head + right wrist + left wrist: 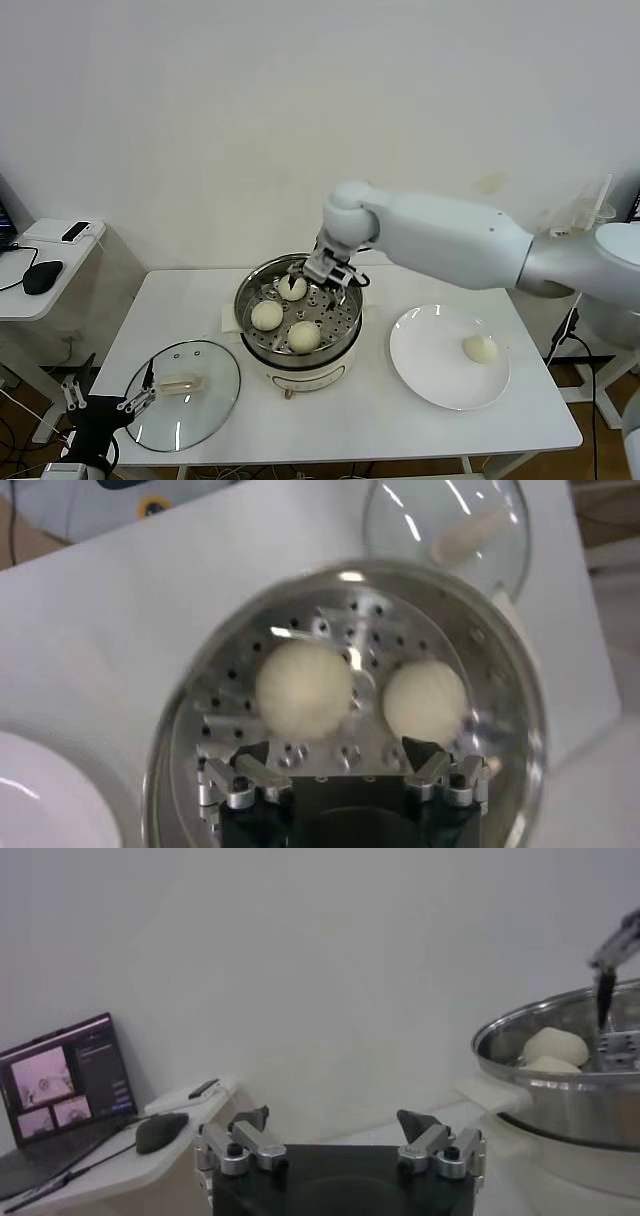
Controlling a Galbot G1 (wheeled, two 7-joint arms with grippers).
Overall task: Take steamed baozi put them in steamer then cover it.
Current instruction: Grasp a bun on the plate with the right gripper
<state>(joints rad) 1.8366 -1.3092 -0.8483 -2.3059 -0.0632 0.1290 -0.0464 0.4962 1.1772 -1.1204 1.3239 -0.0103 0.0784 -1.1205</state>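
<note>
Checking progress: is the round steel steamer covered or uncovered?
Uncovered. The shiny round steel steamer shows three buns on its tray, while the clear glass lid lies flat on the table beside it.

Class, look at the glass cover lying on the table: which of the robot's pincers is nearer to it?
The left pincer, open, sits at the cover's near-left edge. The right pincer, open, hangs over the steamer, farther off.

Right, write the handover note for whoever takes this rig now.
Right gripper: open, empty, over the round stainless-steel steamer.
Left gripper: open, raised, off the table's front-left corner.
Done: three cream-white baozi on the perforated tray.
Left: fourth baozi on the flat white plate; then fit the clear glass lid, which lies on the table front-left.
</note>
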